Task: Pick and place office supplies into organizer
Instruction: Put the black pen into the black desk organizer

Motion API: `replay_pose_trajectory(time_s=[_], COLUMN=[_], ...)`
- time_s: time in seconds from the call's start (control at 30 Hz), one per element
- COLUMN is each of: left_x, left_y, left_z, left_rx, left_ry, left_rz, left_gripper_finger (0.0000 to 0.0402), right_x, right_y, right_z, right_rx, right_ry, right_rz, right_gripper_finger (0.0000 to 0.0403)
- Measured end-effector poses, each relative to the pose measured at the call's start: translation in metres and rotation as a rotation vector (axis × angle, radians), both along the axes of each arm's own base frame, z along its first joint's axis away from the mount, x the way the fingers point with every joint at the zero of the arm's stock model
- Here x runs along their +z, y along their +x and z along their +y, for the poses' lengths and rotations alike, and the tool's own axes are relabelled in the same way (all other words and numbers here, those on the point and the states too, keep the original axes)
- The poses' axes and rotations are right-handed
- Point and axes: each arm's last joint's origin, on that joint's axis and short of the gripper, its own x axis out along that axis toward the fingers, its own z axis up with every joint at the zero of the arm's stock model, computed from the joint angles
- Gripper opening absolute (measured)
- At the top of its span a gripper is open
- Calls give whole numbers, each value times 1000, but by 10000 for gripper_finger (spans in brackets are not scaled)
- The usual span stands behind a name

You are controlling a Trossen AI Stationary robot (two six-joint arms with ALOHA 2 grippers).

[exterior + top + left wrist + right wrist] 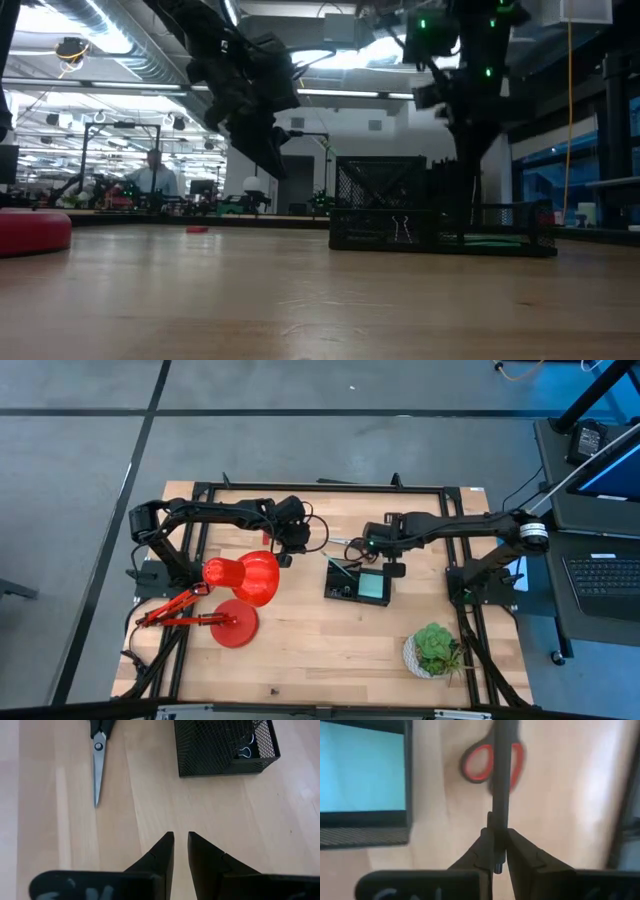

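Spanning a grey-floored room, perhaps an office, pale wooden table [330, 640].

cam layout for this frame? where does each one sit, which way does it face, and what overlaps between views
High: above the table, looking straight down; both arms, left gripper, right gripper, organizer.
Low: at table-top height, looking level toward the room; both arms drop in from above the organizer.
Left wrist: looks down past its own empty fingers at scissors and the organizer.
Right wrist: looks down past its fingers, clamped on a black pen.
Shared: both wrist views see the scissors.
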Motion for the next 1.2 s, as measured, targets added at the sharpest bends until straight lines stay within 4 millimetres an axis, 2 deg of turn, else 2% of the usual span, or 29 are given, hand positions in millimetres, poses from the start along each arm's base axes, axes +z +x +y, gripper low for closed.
replay_pose_trajectory(time_s=[0.27,0.53,0.8,1.07,1.2], left_x=[-2,-3,-3,-3,-3], left_y=[-3,-4,-4,-4,-4], left_z=[-1,-2,-2,-3,-3], left_rx=[2,8,24,23,33], left_ry=[-17,-26,-37,-38,-45], left_rz=[39,52,54,54,56], left_gripper_finger=[50,52,52,53,52], right_x=[39,45,36,12,-3], right_y=[11,11,17,31,37], right_z=[26,59,94,111,118], right_rx=[96,295,495,596,664], right_ry=[-228,-490,-764,-1034,-1099], right_rz=[-11,41,141,293,380], right_gripper_finger=[39,39,39,39,39])
